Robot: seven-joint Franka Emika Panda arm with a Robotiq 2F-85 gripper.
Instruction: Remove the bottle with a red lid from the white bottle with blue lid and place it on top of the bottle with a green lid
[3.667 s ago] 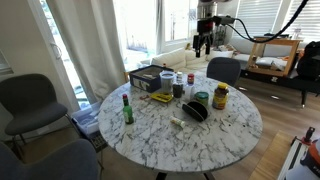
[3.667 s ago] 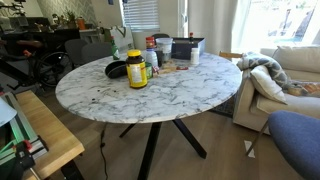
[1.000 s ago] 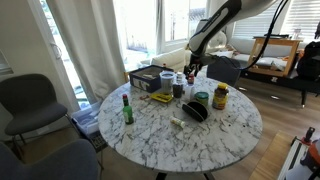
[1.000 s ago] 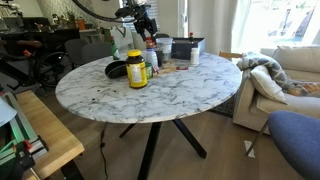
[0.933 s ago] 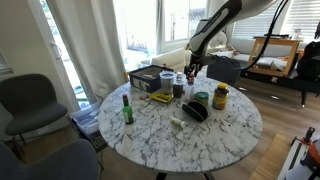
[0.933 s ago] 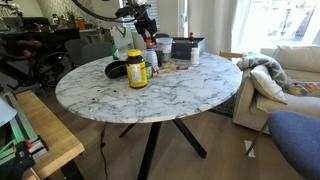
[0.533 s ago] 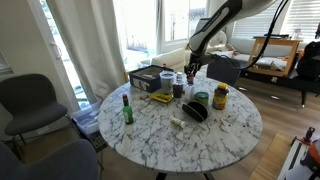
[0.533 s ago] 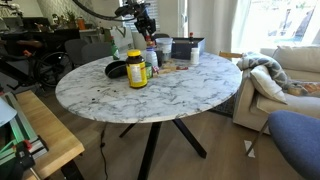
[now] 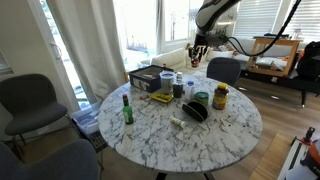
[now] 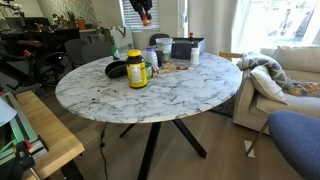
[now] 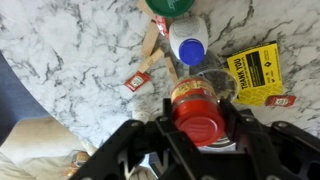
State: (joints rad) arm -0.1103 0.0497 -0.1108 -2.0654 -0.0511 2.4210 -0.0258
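My gripper is shut on the bottle with a red lid and holds it high above the table, jaws pressed on both sides of the lid. Below it in the wrist view stands the white bottle with blue lid, and the bottle with a green lid shows at the top edge. In both exterior views the gripper hangs well above the cluster of bottles. The green-lidded one stands beside the yellow jar.
On the round marble table are a tall green glass bottle, a black box, a dark cup and a black pouch. A yellow packet and small red sachets lie below the gripper. Chairs surround the table.
The gripper closed on the red-lidded bottle while low at the white bottle, then rose high above the table carrying it.
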